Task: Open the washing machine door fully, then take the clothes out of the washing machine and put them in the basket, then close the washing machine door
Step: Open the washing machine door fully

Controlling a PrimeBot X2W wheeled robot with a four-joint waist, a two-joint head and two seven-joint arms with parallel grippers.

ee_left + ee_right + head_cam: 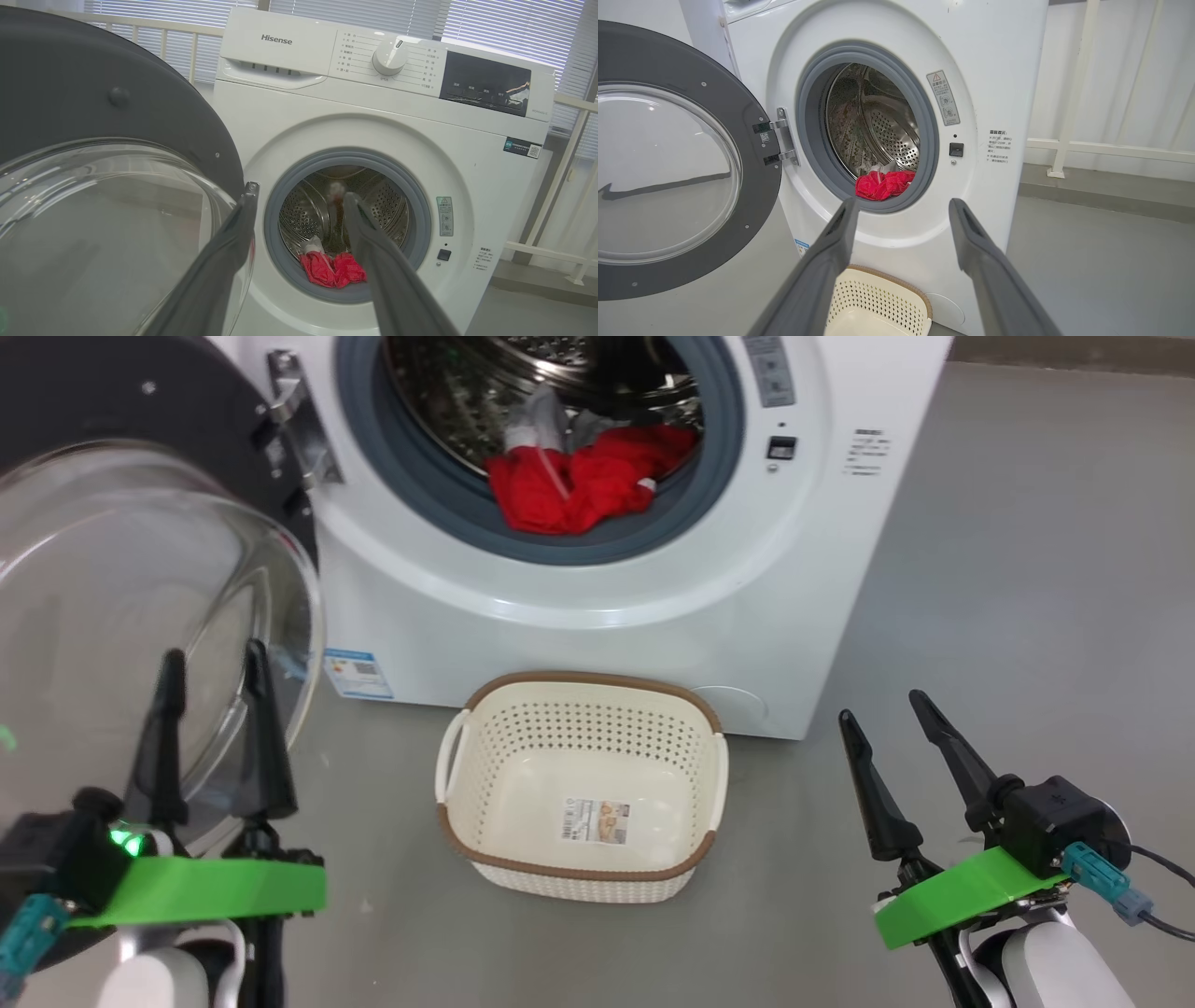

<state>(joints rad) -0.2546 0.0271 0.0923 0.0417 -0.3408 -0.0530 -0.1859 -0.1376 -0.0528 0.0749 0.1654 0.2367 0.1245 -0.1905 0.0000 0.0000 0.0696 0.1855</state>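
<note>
Hanging over the grey gasket (448,513) at the top centre of the head view, the clothes (597,485) lie in the mouth of the washing machine (653,644), well apart from both grippers. At lower left, the left gripper (213,655) is released, fingers spread, just in front of the washing machine door (84,392), which stands swung wide. At lower right, the right gripper (880,707) is likewise spread, holding nothing, above open floor (1027,616). The basket (588,679) stands between them, just before the machine's front, with its bottom sticker (595,821) showing.
</note>
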